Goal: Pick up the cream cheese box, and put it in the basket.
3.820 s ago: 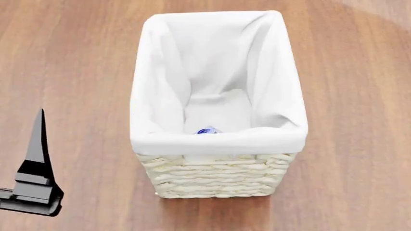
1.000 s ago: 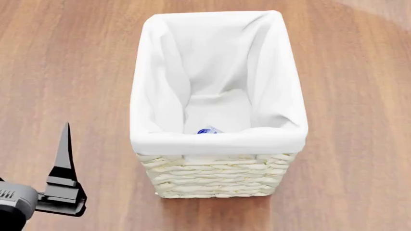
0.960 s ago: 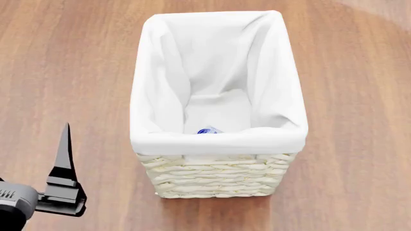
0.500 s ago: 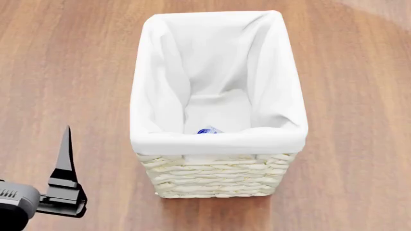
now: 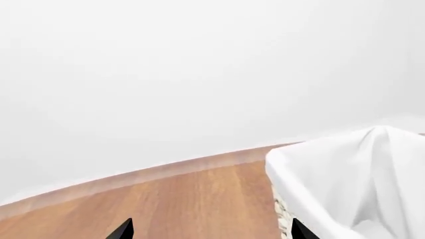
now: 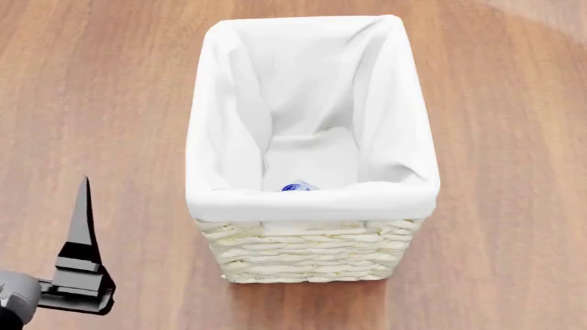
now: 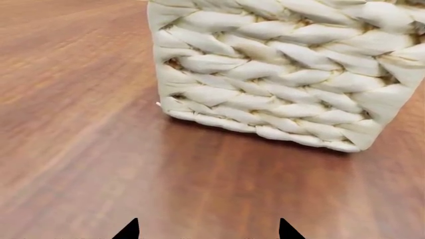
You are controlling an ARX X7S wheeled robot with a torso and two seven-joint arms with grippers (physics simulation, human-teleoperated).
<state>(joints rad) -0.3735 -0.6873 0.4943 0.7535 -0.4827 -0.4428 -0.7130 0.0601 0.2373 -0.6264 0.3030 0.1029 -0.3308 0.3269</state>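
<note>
**Left arm backs off from a basket that already holds the box**

While the basket (image 6: 312, 148) stands unmoved on the wooden table (image 6: 101, 89), the one thing that has shifted over the last half second is the left gripper (image 6: 81, 237), which has slid lower and further toward the left edge of the head view, away from the basket's near left corner. One black finger points up; nothing is carried on it. In the left wrist view two dark fingertips sit far apart with bare wood between them, so the jaws stand spread and empty.

Down inside the white cloth liner (image 6: 229, 124), near the front wall, a small blue-and-white patch shows: most likely the cream cheese box (image 6: 297, 186), lying on the basket floor. It sits where it sat a moment ago, mostly hidden by the folded rim.

The right gripper (image 7: 207, 230) looks at the woven wall from low on the table; its two tips are apart with nothing between them, so it too is released.

Judged from this, the placing is done and the left arm's retreat reads as clearing away, with no further grasp needed.
</note>
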